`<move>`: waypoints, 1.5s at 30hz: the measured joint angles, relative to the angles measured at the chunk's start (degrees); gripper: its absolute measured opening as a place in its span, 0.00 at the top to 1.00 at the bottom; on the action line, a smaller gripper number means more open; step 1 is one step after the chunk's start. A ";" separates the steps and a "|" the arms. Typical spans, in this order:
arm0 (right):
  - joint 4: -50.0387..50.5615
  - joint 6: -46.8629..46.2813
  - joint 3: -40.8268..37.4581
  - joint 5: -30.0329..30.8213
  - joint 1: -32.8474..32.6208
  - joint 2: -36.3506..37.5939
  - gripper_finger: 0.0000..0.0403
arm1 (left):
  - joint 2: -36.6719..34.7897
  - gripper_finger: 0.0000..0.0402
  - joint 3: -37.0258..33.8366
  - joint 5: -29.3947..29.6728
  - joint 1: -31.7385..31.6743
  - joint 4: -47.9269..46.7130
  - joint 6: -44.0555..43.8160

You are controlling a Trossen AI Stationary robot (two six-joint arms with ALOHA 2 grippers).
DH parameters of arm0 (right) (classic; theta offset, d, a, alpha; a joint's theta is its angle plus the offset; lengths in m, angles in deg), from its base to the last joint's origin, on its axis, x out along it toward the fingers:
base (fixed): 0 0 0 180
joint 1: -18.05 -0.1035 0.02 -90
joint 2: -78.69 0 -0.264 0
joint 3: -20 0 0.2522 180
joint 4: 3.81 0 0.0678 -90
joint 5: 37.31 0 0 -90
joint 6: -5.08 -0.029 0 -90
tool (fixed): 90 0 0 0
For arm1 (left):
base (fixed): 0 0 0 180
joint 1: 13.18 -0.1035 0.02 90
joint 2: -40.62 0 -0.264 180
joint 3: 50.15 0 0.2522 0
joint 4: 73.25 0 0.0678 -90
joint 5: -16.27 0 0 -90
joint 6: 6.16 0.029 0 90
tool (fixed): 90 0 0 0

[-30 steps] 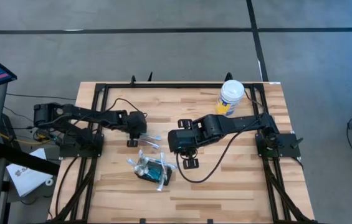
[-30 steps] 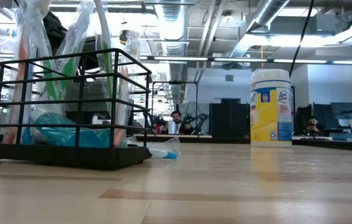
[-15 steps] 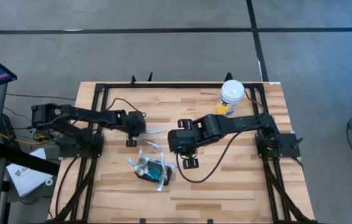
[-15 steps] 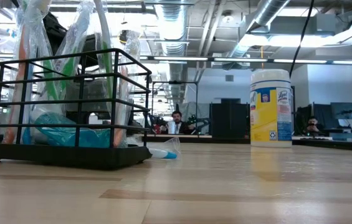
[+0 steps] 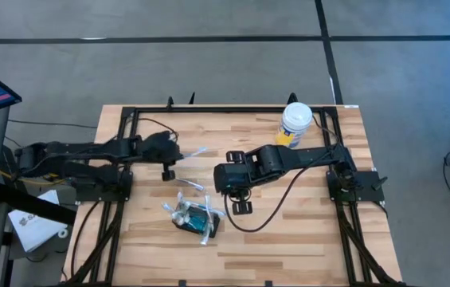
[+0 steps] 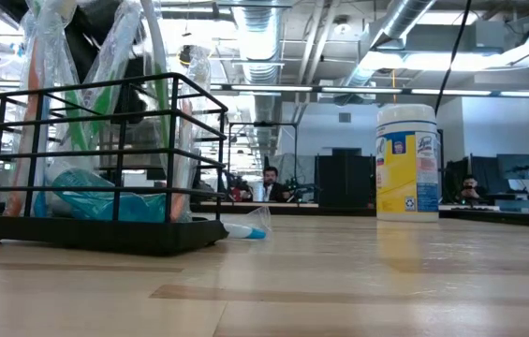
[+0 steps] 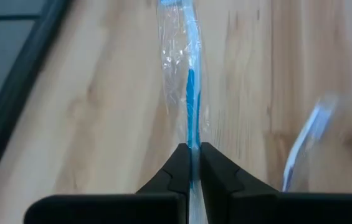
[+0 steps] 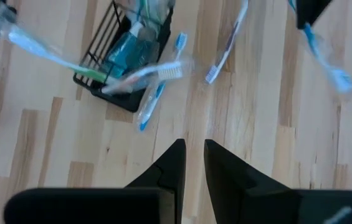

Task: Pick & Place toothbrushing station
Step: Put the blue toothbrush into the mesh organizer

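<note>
Pale wood planks make up the table (image 5: 304, 231), ringed by grey floor, with office desks and seated people beyond. Bare boards lie wide toward the near edge. Near the front sits the toothbrushing station (image 5: 194, 217), a black wire holder. The left gripper (image 7: 193, 155) pinches a wrapped blue toothbrush (image 7: 190, 87); the right gripper (image 8: 194, 152) hangs over mid-table, jaws narrowly apart.

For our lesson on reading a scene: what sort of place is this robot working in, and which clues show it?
Probably a robotics lab in an open-plan office. Clues: exposed ceiling ducts, people seated at desks beyond the table, and two arms mounted on a framed wooden workbench.
</note>
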 joint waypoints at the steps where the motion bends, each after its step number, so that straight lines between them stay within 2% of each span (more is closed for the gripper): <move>1: -0.65 0.36 -0.02 -0.02 -0.02 0.00 0.88 | -1.61 0.98 0.00 -0.02 0.00 0.03 -0.67; 6: -4.52 1.98 -0.01 0.00 0.00 0.00 0.88 | -9.48 0.98 0.02 -0.20 0.00 0.48 -3.50; 11: -8.80 3.69 -0.02 -0.02 0.00 0.00 0.88 | -16.91 0.98 0.04 -3.40 0.00 2.16 -5.27; 17: -16.55 5.86 -0.02 -0.02 0.53 0.00 0.88 | -23.15 0.98 0.13 -8.35 1.20 8.96 -5.72; 25: -26.86 6.90 -0.02 0.05 3.11 0.02 0.88 | -24.92 0.98 0.13 -8.86 5.89 15.40 -6.23; 33: -32.81 8.88 0.01 0.99 5.48 0.64 0.88 | -24.98 0.98 0.13 -8.94 9.95 20.96 -3.86; 45: -36.33 10.31 0.00 -0.19 8.16 2.75 0.88 | -25.01 0.99 0.13 -8.46 11.58 24.02 -3.49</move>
